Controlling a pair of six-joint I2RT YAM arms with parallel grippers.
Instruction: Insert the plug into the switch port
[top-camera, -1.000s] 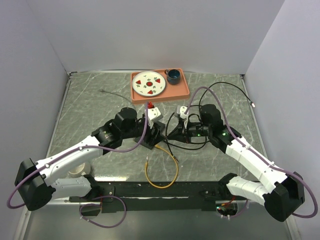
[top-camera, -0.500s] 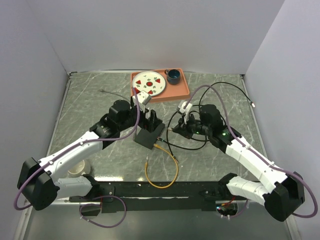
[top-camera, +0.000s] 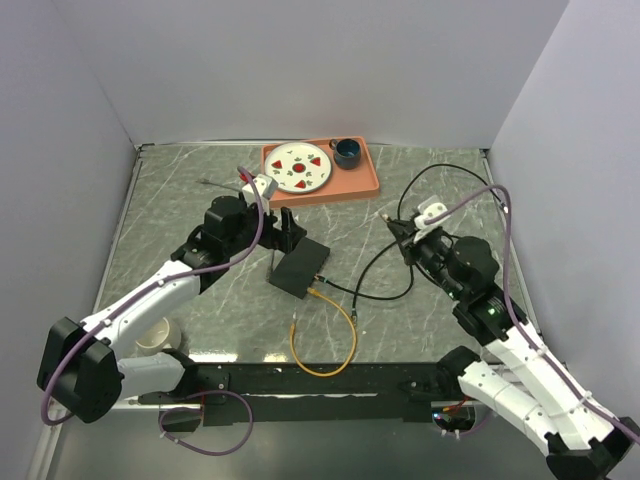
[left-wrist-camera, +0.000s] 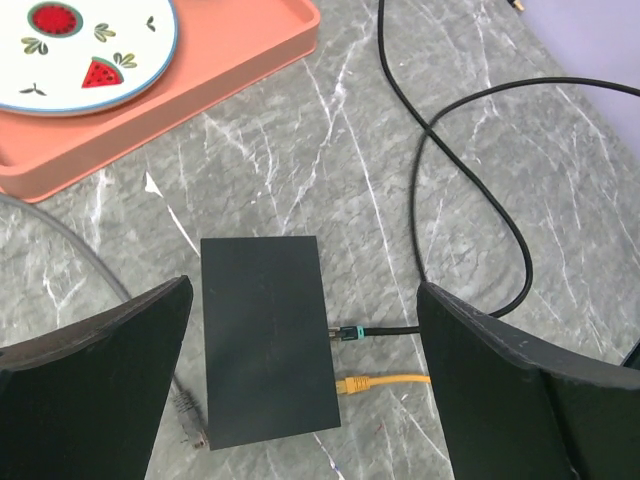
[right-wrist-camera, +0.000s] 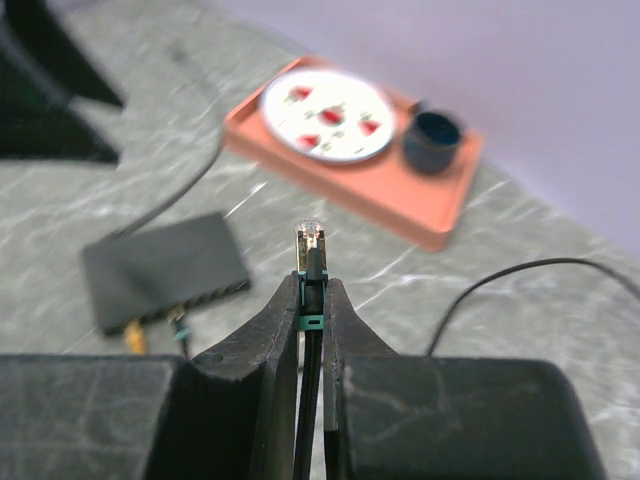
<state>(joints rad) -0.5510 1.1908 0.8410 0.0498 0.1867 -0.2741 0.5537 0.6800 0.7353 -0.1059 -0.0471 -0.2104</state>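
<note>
1. Both arms have backed away from the black box (top-camera: 300, 268) since a second ago. The left arm has pulled toward the far left, and the right arm has swung out to the right.
2. Left claw (left-wrist-camera: 305, 290) has gone from part-closed to spread wide. It hangs above the box, holding nothing and touching nothing.
3. Right claw (right-wrist-camera: 312, 300) is pressed together, pinching the plug (right-wrist-camera: 311, 238) by its teal collar. The clear tip points up and the black cable runs down between the fingers. The right wrist view shows this grip best; from the top camera the plug is small but can be made out.
4. The box lies flat on the desk (top-camera: 165, 215), well apart from the held plug.
5. The left wrist view shows the port (left-wrist-camera: 332, 333) edge clearly. A black lead with a teal collar sits in one socket, and a yellow cable (left-wrist-camera: 385, 380) sits in the socket beside it. A grey cable (left-wrist-camera: 185, 405) lies at the opposite edge.
6. The top camera shows the yellow cable looping toward the near edge.
7. An orange tray (top-camera: 370, 185) at the far side carries a plate (top-camera: 300, 167) and a dark cup (top-camera: 348, 152).
</note>
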